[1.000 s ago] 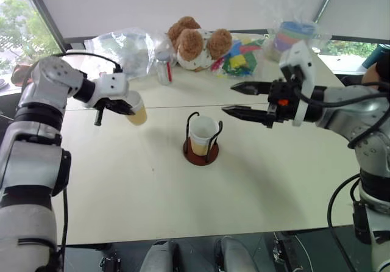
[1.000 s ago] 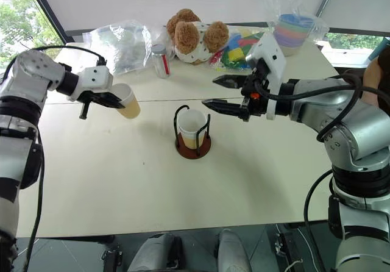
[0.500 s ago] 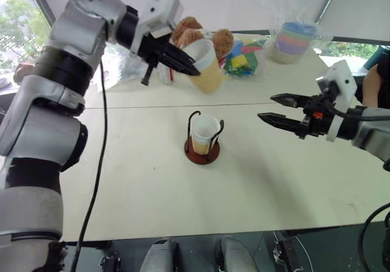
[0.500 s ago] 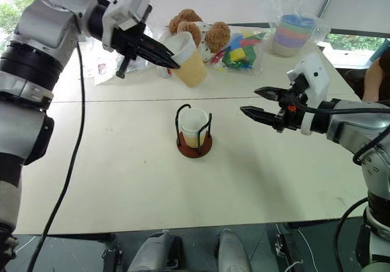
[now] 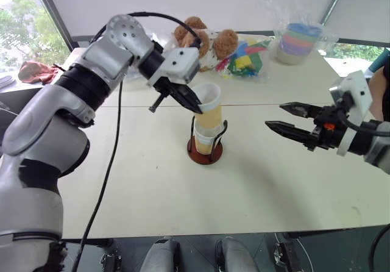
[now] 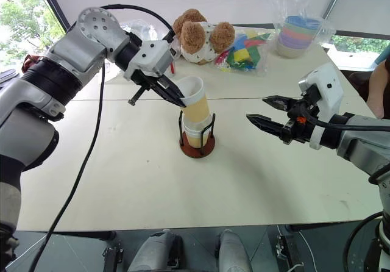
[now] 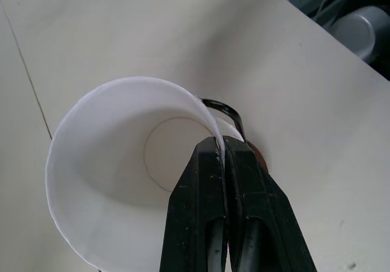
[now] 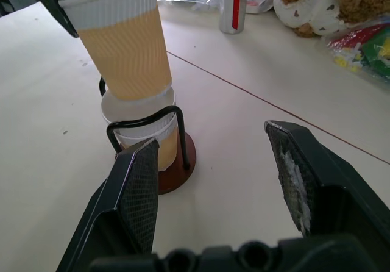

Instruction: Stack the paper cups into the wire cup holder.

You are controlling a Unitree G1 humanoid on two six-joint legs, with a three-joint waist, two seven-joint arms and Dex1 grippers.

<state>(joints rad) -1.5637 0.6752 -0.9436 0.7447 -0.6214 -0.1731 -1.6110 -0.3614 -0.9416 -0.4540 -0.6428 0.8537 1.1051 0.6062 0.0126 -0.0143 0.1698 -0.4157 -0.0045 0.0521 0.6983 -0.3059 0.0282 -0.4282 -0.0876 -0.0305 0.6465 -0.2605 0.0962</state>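
Pinching a paper cup's rim, left jaws tilt it into the wire cup holder; right jaws gape, well apart.

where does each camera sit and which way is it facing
Left and right eye: on the head, looking forward and down over the table; both arms show, left claw pinching a cup over the holder, right claw open.
Left wrist: along its shut fingers, into the cup's white inside.
Right wrist: between its open fingers toward cup, holder and teddy.
All share the held cup.
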